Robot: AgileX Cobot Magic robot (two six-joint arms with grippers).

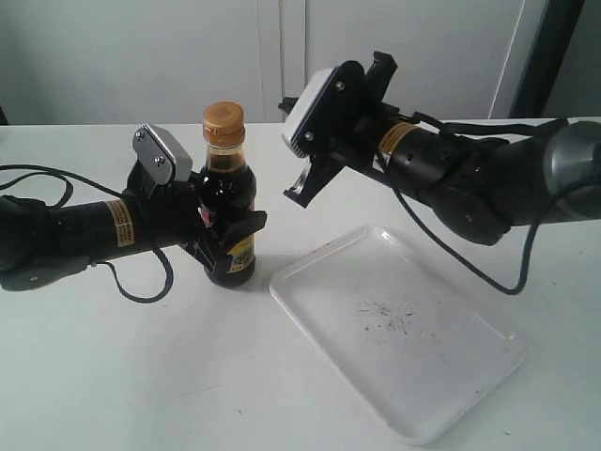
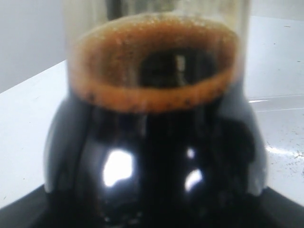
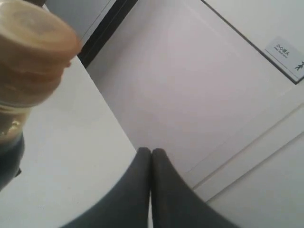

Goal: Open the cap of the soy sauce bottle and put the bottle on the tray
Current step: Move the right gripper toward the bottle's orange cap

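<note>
Left tool (image 1: pixel 226 246) is clamped around the upright soy sauce bottle (image 1: pixel 226 183), hiding most of its label. It stands on the worktop (image 1: pixel 141 376) beside the tray (image 1: pixel 470 371), cap (image 1: pixel 223 116) on. Right tool (image 1: pixel 300 191), fingers together, hovers near the cap.

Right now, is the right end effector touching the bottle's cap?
Apart. The exterior view shows a clear gap between the right end effector and the cap; the right wrist view also shows the cap off to one side.

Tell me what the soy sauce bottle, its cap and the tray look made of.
The soy sauce bottle looks like clear glossy glass: sharp highlights, dark liquid showing through. The cap seems orange-tan plastic, dull sheen, moulded steps. The tray is probably white plastic, smooth and faintly shiny, with a thin raised rim.
</note>
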